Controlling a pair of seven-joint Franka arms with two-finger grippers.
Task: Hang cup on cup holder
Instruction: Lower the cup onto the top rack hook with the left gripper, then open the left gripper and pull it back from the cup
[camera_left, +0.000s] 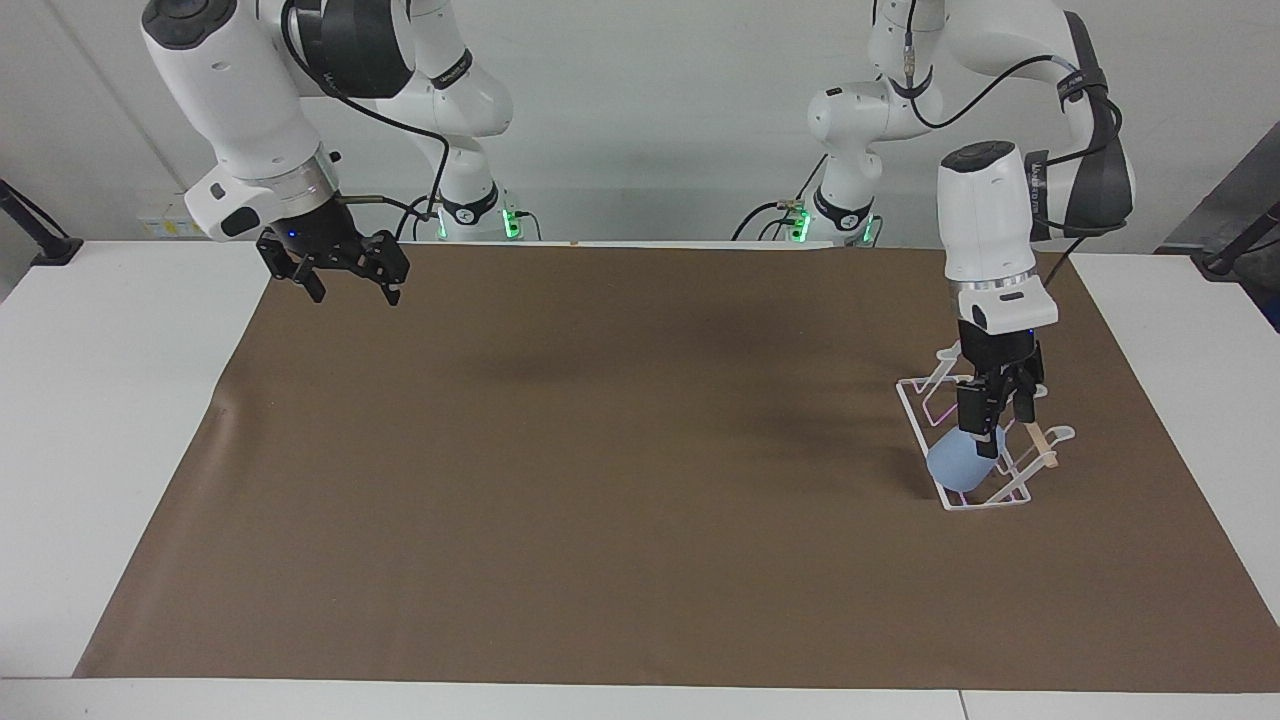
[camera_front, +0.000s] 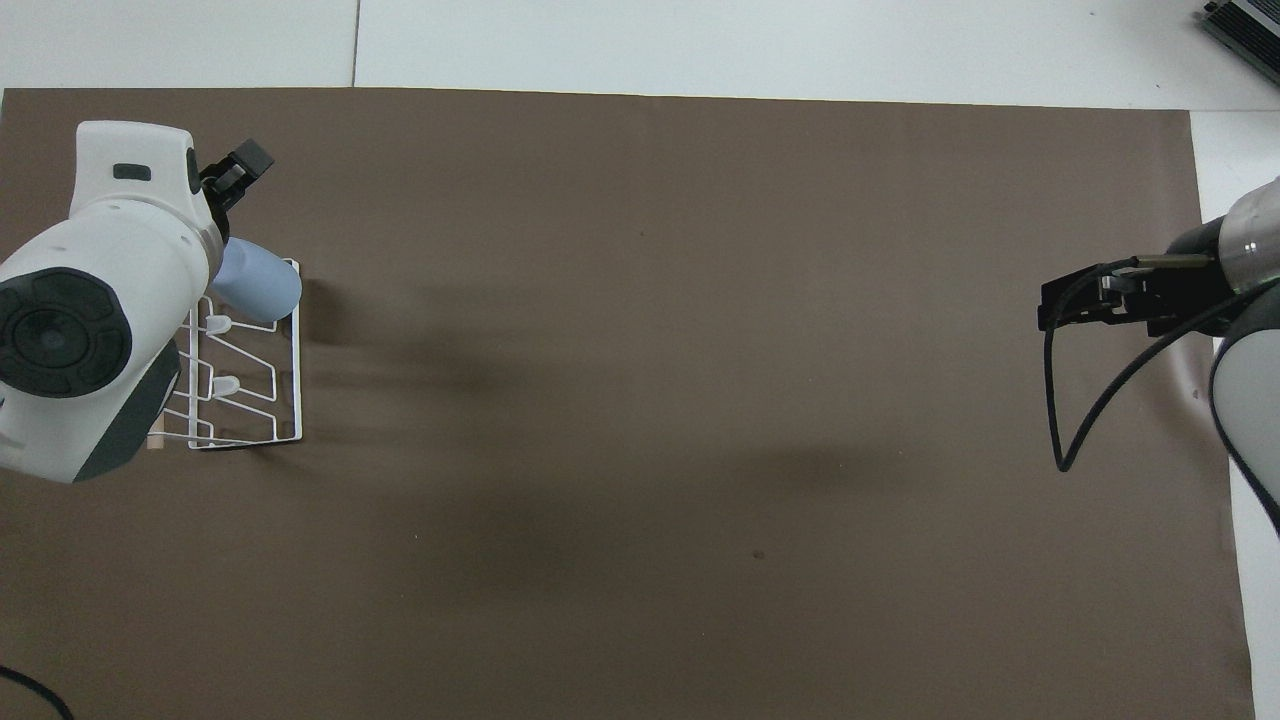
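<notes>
The light-blue cup (camera_left: 955, 465) rests tilted on a prong at the end of the white wire cup holder (camera_left: 925, 400) farthest from the robots, toward the left arm's end of the table. It also shows in the overhead view (camera_front: 262, 282), on the cup holder (camera_front: 285, 400). My left gripper (camera_left: 997, 415) is open and empty just above the cup and the holder's wooden dowel (camera_left: 1037, 441); in the overhead view (camera_front: 232, 180) its arm hides part of the rack. My right gripper (camera_left: 353, 290) waits open and empty in the air over the mat's edge at the right arm's end.
A brown mat (camera_left: 600, 500) covers most of the white table (camera_left: 110, 420). The cup holder's other prongs (camera_front: 225, 385) carry nothing. A black cable (camera_front: 1060, 400) hangs from the right wrist.
</notes>
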